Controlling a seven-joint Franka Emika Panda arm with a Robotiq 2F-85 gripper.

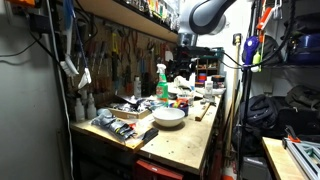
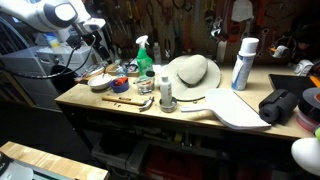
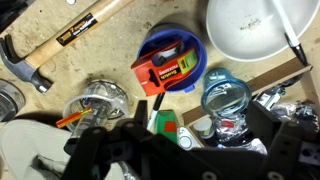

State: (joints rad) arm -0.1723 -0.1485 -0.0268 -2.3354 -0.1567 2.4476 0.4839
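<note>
Parted jaws — near tape dispenser [image 3: 166,68]

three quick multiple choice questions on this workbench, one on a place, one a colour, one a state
1. Where does the orange tool lie? A in the blue bowl B on the floor C on a shelf
2. What colour is the spray bottle? A red B green C yellow
3. How is the hammer placed? A hanging on the wall B standing upright C lying flat on the bench
Answers: 1 A, the wrist view shows it inside the bowl's rim; 2 B, its body is green in both exterior views; 3 C, it lies on its side on the wood.
</note>
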